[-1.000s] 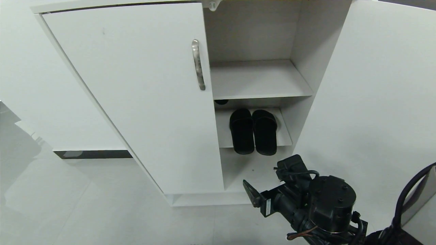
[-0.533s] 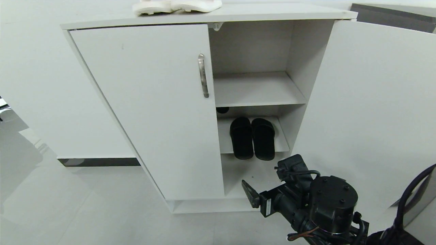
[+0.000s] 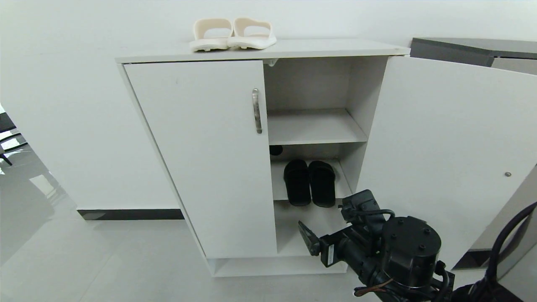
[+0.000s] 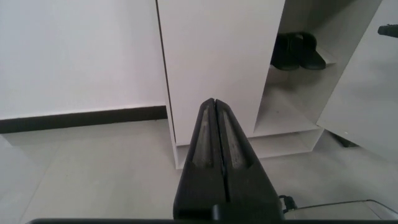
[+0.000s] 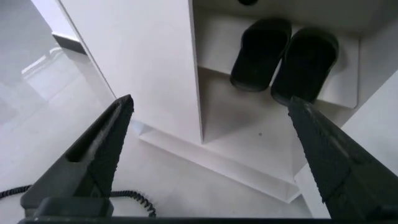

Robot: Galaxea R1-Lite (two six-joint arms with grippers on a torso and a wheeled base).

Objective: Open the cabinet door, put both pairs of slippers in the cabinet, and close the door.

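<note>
Head view tilts up: the second pair comes into sight on the cabinet top.
Over the last second the whole picture slides downward, so my camera is rising; the things themselves have not moved. The cream slippers [image 3: 233, 33] now show on top of the cabinet [image 3: 335, 45]. The black slippers [image 3: 309, 183] lie side by side on the lower shelf inside, with the right door [image 3: 444, 138] swung wide. My right gripper [image 3: 331, 222] hangs spread and empty, low before the opening. My left gripper [image 4: 214, 124] is pressed together on nothing. I judge one pair stowed; the cream pair comes next, then the door.
</note>
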